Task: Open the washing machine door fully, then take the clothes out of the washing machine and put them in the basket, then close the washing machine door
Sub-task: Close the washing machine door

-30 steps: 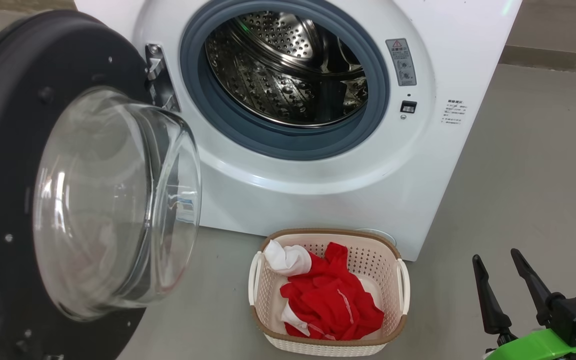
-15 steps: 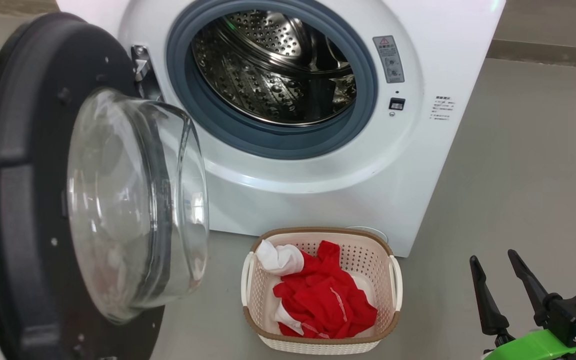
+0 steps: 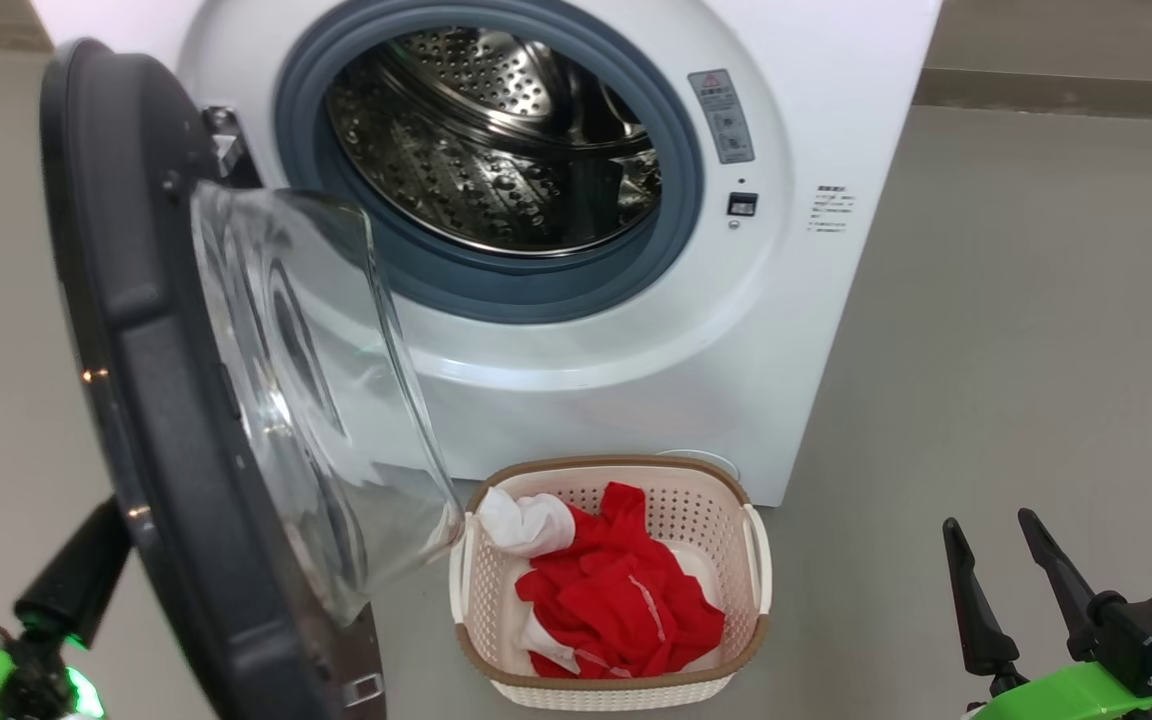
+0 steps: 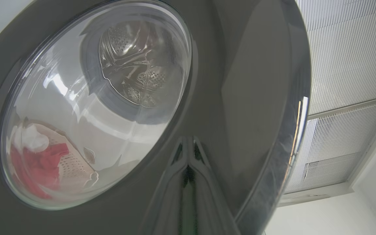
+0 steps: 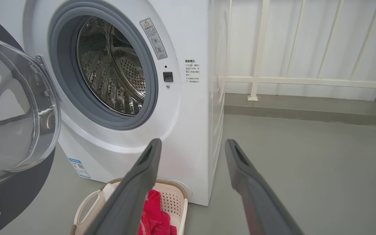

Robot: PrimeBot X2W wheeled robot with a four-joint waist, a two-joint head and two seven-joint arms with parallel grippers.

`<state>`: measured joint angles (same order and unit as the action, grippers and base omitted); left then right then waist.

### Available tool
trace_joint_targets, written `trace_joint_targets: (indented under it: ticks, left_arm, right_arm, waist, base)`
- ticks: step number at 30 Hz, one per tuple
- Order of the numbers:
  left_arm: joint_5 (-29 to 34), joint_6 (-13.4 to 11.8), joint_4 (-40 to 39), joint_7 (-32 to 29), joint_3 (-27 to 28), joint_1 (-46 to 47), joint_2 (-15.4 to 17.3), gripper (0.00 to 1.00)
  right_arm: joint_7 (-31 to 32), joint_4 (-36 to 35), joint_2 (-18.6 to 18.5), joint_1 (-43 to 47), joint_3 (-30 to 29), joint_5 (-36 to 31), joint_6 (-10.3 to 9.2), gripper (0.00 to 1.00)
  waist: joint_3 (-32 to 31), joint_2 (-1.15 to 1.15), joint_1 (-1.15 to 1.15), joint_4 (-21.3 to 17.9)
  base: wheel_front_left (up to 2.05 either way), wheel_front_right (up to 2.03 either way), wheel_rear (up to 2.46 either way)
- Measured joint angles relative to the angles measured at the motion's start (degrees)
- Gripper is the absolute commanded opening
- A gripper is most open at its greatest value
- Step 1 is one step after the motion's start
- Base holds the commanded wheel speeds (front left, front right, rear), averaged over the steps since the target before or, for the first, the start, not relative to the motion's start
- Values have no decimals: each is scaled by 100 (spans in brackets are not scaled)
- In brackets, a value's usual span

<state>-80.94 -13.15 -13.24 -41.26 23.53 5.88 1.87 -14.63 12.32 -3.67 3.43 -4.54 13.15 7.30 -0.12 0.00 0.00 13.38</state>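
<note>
The washing machine (image 3: 586, 400) stands with its steel drum (image 3: 486, 150) bare. Its door (image 3: 136, 330) hangs about half open, edge-on, the glass bowl (image 3: 316, 400) bulging toward the machine. My left gripper (image 3: 101, 540) is behind the door at lower left. In the left wrist view it (image 4: 188, 143) is shut, tips against the door's glossy outer face (image 4: 246, 81). The red and white clothes (image 3: 616, 600) lie in the basket (image 3: 626, 697) on the floor before the machine. My right gripper (image 3: 996, 535) hovers open at lower right, holding nothing.
Grey floor stretches to the right of the machine (image 5: 194, 130). A white railing (image 5: 305, 80) and a low kerb run behind it. In the right wrist view the basket (image 5: 86, 202) sits just below my open right gripper (image 5: 193, 143), left of centre.
The head camera has turned, shifting the whole picture left. The door has swung toward the machine, from facing me to nearly edge-on. My left gripper has come into sight behind it.
</note>
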Motion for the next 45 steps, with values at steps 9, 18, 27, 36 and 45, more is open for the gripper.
trace_joint_targets:
  ticks: [9, 18, 27, 36, 45]
  left_arm:
    - [-336, 2, -209, 459, -575, -411, 9, 0]
    - [-385, 10, -291, 666, -688, -617, 13, 0]
    - [1065, 1129, -160, 1907, -599, -627, 348, 100]
    - [3790, 1979, 315, 3907, -1162, -1106, 887, 100]
    - [5706, 1972, 1261, 5510, -1456, -1205, 1054, 100]
  right_arm:
    - [0, 24, 1, 0, 5, 0, 0, 100]
    - [0, 33, -15, 1, 1, 44, 0, 100]
    - [0, 40, -15, 1, -1, 48, 0, 100]
    - [0, 87, -12, 0, 34, 60, 0, 100]
    - [0, 140, 11, 0, 40, 97, 0, 100]
  waist:
    - [-35, 0, 0, -300]
    - [-56, 0, 0, -473]
    - [2, 0, 0, -463]
    - [7, 0, 0, -475]
    - [-2, 0, 0, -518]
  base:
    - [0, 0, 0]
    - [0, 0, 0]
    - [0, 0, 0]
    - [0, 0, 0]
    - [0, 0, 0]
